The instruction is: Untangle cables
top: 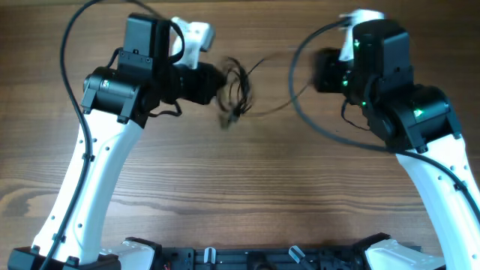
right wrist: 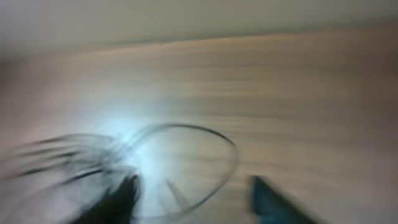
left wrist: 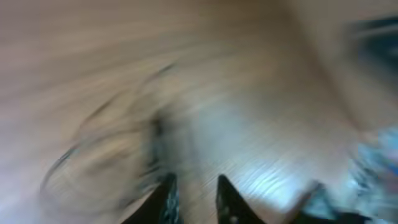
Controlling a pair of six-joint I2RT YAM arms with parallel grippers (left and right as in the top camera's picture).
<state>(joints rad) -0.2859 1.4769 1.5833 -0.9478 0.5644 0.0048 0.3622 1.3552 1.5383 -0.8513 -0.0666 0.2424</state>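
A tangle of thin black cables (top: 238, 90) is in the air above the far middle of the wooden table, blurred, with one strand trailing right. My left gripper (top: 221, 84) sits right against the tangle's left side. In the left wrist view its fingers (left wrist: 196, 186) stand a narrow gap apart with bare wood between them, and the blurred cables (left wrist: 155, 134) run to the left fingertip. My right gripper (top: 315, 71) is to the right of the tangle. In the right wrist view its fingers (right wrist: 196, 190) are wide apart over a cable loop (right wrist: 230, 146).
The wooden table (top: 247, 187) stretches toward the front edge, where the arm bases and a black rail (top: 255, 259) sit. Each arm's own thick black cable (top: 322, 127) arcs over the table's far part.
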